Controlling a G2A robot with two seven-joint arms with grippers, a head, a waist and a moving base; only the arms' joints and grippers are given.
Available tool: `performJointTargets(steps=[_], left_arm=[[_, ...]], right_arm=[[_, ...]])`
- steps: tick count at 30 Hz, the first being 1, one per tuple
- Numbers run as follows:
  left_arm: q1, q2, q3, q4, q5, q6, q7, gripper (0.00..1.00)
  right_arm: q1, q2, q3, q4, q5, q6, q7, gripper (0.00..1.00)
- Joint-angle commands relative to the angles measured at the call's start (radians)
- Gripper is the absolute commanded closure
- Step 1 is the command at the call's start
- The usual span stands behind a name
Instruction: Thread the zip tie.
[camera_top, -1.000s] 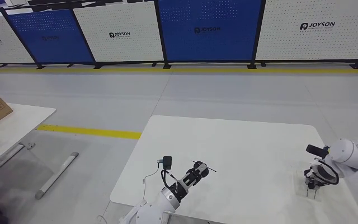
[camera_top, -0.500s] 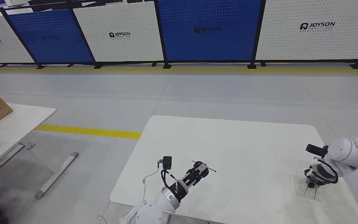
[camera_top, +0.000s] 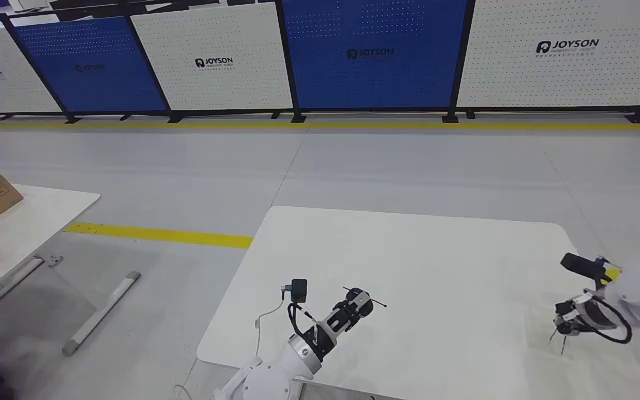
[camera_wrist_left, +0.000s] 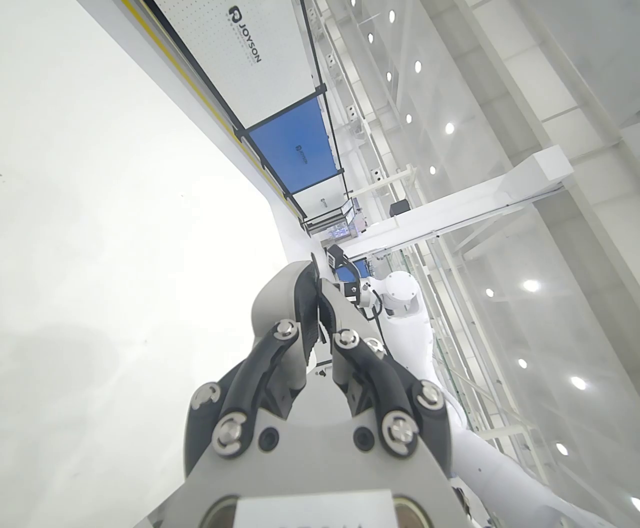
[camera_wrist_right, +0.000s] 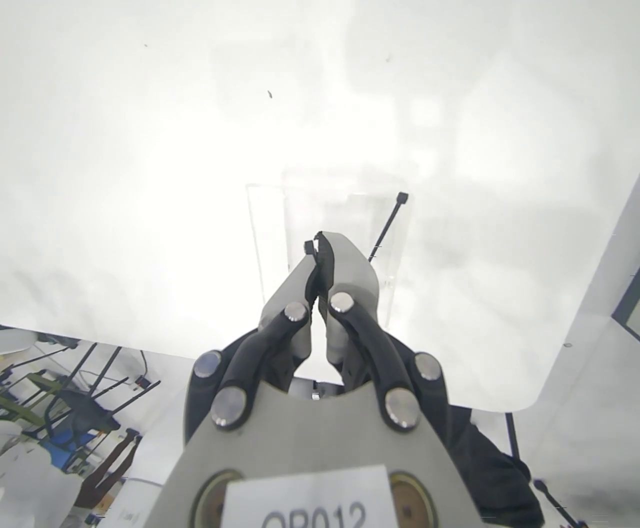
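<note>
zip tie (camera_wrist_right: 388, 226) in holder (camera_wrist_right: 267, 235), on table (camera_wrist_right: 150, 150) (right)

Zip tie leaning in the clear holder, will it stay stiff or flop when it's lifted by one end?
The zip tie keeps a straight line while leaning, so it is probably springy rather than limp. It looks thin and very light, so the clear holder might shift with it.

The zip tie (camera_wrist_right: 309, 246) was black, the table (camera_top: 430, 260) plain white. The right gripper (camera_wrist_right: 318, 246) was grey with black links. The panels (camera_top: 375, 85) were blue or white, dotted; floor line (camera_top: 160, 235) yellow.
</note>
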Motion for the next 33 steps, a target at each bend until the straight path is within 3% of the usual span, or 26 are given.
performJointTargets(steps=[1, 5, 25, 33], left_arm=[[0.000, 0.000, 0.000, 0.000, 0.000, 0.000, 0.000, 1.00], [0.000, 0.000, 0.000, 0.000, 0.000, 0.000, 0.000, 1.00], [0.000, 0.000, 0.000, 0.000, 0.000, 0.000, 0.000, 1.00], [0.000, 0.000, 0.000, 0.000, 0.000, 0.000, 0.000, 1.00]], right_arm=[[-0.049, 0.019, 0.056, -0.049, 0.009, 0.000, -0.012, 1.00], [-0.131, 0.045, 0.148, -0.114, 0.045, 0.000, -0.029, 1.00], [-0.131, 0.045, 0.148, -0.114, 0.045, 0.000, -0.029, 1.00], [-0.190, 0.050, 0.219, -0.146, 0.095, 0.000, -0.181, 1.00]])
